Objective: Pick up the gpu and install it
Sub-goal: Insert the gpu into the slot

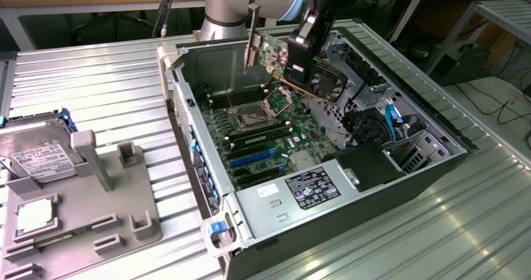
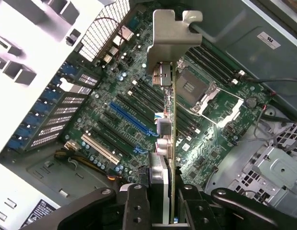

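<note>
The tool (image 1: 297, 43) is clenched on the gpu (image 1: 278, 59), its fingers (image 2: 136, 206) pressed on either face of the card; the gpu (image 2: 168, 96) hangs on edge above the open computer case (image 1: 249, 211), clear of the motherboard (image 1: 265, 130) and in no slot; so the pick-up looks done and the carry toward installation is in hand. Seating would, I judge, call for the card's lower edge to line up along the blue slot (image 2: 131, 120) with the silver bracket (image 2: 170, 43) at the case's rear grille (image 2: 110, 28). Close by are the CPU socket (image 2: 198, 91) and the memory slots (image 2: 148, 96), which a skewed descent could strike; the hard drive (image 1: 33, 149) lies well apart on the surface (image 1: 99, 81).
</note>
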`<state>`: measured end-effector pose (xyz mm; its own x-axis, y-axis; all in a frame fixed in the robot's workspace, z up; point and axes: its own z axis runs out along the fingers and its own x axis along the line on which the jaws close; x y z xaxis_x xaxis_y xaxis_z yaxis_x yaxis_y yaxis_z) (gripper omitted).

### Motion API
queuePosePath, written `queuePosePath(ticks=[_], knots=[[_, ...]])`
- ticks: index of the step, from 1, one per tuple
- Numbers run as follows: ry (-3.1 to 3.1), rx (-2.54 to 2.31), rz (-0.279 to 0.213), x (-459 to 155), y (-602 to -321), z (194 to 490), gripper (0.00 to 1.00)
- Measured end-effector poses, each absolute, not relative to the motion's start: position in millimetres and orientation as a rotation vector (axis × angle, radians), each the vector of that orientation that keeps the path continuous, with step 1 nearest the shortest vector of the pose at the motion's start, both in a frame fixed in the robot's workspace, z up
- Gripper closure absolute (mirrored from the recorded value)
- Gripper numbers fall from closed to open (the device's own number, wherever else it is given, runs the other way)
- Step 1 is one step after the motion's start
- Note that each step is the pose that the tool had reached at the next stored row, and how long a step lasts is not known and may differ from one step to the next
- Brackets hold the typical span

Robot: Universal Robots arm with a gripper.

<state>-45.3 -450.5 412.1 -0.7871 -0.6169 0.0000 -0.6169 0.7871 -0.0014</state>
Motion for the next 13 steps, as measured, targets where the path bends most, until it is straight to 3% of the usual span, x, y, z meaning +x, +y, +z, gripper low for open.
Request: queuePosePath(ticks=[13], knots=[[2.911, -1.179, -0.002, -45.3, -450.5, 412.1, 0.72]])
